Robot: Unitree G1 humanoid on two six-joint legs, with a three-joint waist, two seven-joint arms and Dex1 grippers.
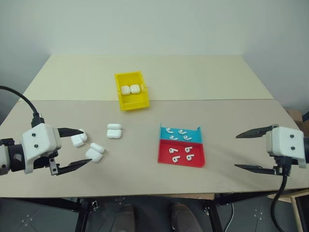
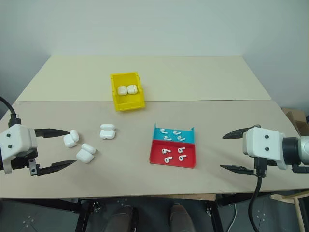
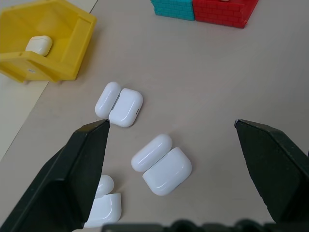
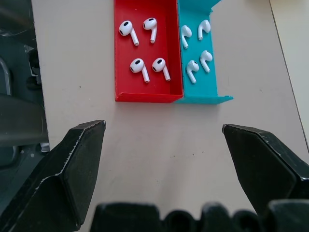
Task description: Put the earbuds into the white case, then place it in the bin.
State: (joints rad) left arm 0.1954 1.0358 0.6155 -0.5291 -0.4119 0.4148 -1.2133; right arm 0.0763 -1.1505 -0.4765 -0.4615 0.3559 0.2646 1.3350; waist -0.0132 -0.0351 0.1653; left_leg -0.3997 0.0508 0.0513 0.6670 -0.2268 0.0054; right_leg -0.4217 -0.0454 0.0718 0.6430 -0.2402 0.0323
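Three open white cases point(image 1: 95, 152) lie at lower left of the head view, between and just past the fingers of the left gripper point(image 1: 76, 147), which is spread wide and grasps nothing. The right gripper point(image 1: 247, 151), at lower right, is equally spread and empty, well apart from the tray point(image 1: 181, 146) at lower centre. Eight earbuds point(image 4: 144, 50) lie in the tray, four on its red half, four on its teal half. The yellow bin point(image 1: 131, 90), upper centre, holds two closed cases point(image 1: 130, 89).

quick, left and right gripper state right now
left gripper: open, holding nothing, beside the open white cases.
right gripper: open, holding nothing.
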